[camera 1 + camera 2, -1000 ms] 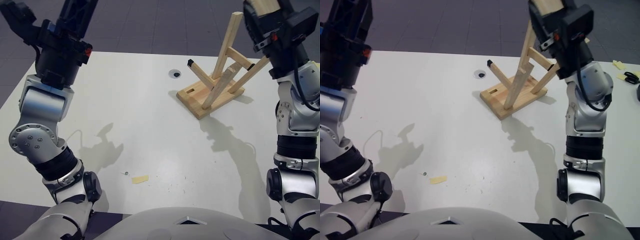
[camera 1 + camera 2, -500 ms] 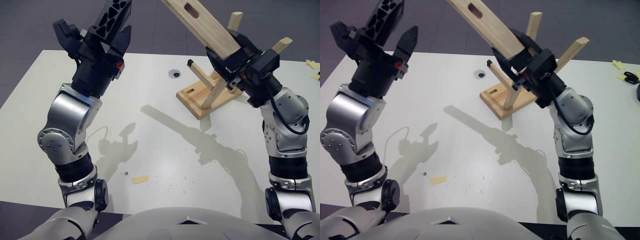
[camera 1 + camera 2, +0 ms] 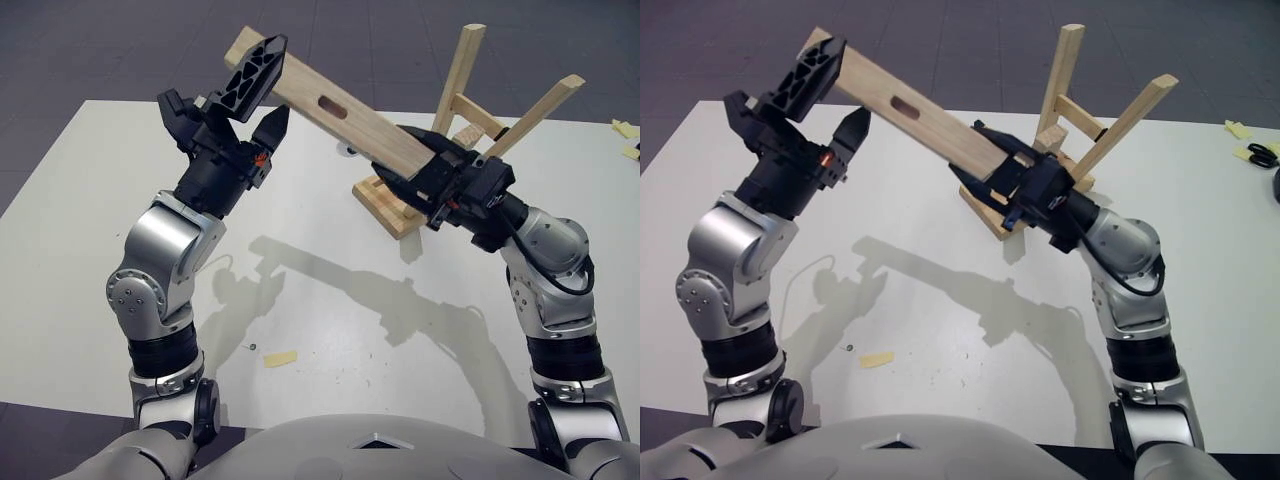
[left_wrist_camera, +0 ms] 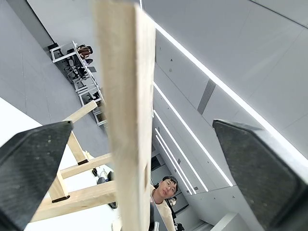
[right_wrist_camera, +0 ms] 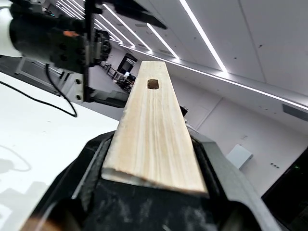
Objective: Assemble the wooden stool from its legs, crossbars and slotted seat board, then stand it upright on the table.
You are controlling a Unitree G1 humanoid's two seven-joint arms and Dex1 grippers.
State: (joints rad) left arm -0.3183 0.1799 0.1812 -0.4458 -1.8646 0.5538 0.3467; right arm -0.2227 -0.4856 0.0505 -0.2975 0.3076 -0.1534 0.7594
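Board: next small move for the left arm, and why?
Probably shut the left tool on the board's free end: its fingers stand open either side of it, while the right tool is shut on the other end.

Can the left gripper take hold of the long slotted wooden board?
Probably yes: the left gripper is open, with the free end of the long slotted wooden board between its fingers and nothing in the way.
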